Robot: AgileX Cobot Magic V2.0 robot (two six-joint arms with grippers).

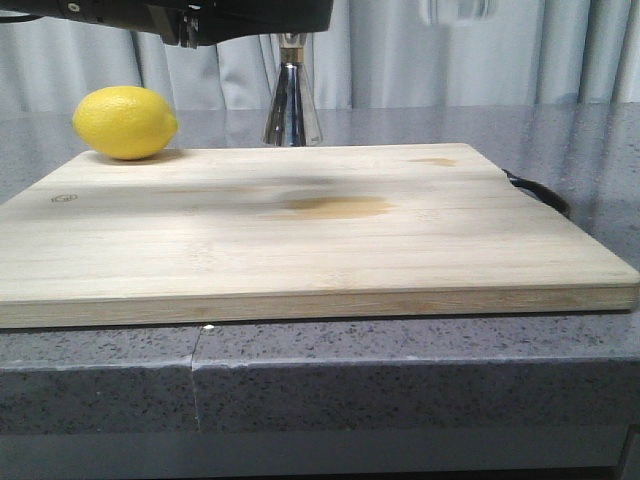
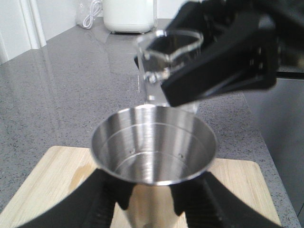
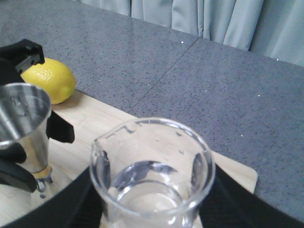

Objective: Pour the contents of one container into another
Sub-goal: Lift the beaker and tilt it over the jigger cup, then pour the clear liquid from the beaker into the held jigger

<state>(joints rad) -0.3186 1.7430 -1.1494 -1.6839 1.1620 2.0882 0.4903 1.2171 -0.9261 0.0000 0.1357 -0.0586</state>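
- Left gripper [image 2: 154, 199] clamped on the jigger [image 2: 154, 147], mouth up and open: held steady as the target.
- Right gripper [image 3: 152, 209] pinching the beaker [image 3: 152, 171] by its sides, clear liquid low inside, lip free.
- Beaker raised just beyond and above the jigger's rim, spout toward it; pour not yet begun.
- Lemon [image 1: 125, 122] well clear on the board [image 1: 300, 230], out of the spill path.
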